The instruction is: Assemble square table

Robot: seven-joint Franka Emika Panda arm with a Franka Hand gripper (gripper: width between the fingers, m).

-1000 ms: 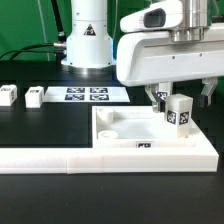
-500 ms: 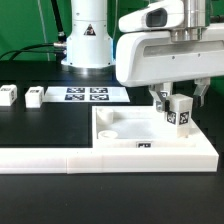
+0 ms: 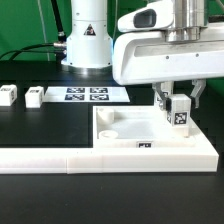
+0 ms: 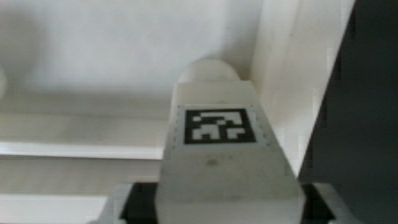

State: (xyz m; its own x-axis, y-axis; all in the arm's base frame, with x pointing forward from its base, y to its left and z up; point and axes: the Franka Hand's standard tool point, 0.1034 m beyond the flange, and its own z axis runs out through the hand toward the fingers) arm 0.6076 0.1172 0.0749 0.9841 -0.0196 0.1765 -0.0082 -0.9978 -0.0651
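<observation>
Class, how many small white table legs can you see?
3. Far-left leg and its neighbour leg sit on the black table; the third leg is in the gripper over the tabletop. Others may be hidden.

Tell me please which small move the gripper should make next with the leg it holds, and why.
Probably a short twist about the leg's upright axis, to screw it in, with the fingers shut. The gripper clamps one leg upright near the tabletop's corner on the exterior view's right, and its foot seems to be at the surface. Whether the leg is fully seated cannot be told, so twisting before releasing seems safest.
</observation>
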